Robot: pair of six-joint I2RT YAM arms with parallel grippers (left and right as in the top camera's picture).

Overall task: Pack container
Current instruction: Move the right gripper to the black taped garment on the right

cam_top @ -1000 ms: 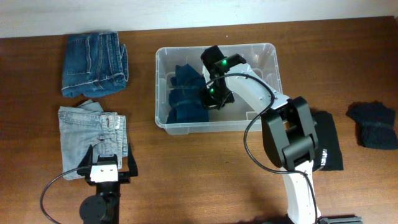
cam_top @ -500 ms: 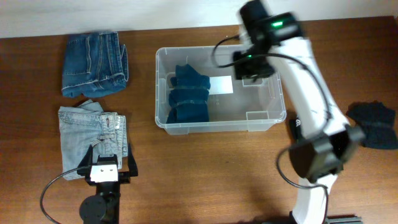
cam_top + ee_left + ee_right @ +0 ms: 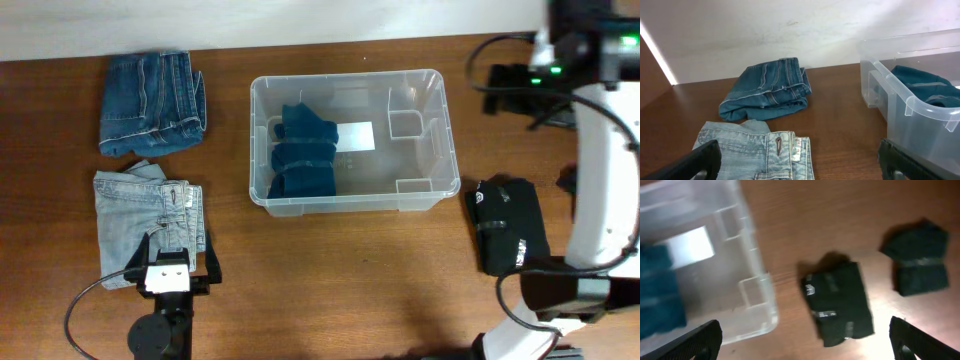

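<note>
A second ago the right arm [image 3: 600, 180] was down inside the container [image 3: 350, 205], at the folded dark blue garment [image 3: 302, 150]. It then rose over the far rim and has now swung out to about 2 o'clock of the container, above the bare desk [image 3: 350, 280]. The garment stayed inside, in the 9 o'clock half. I judge that this piece is packed and the arm is going for the next one, probably the black folded garment [image 3: 510, 225] at 4 o'clock or the dark bundle [image 3: 921, 262] beyond it.

The container stands in the middle of the desk, mouth up, with its long axis running from 9 to 3 o'clock.

The right fingers [image 3: 695, 340] are spread wide and hold nothing. The left fingers [image 3: 695, 162] are also released, resting near the light jeans [image 3: 150, 205].
</note>
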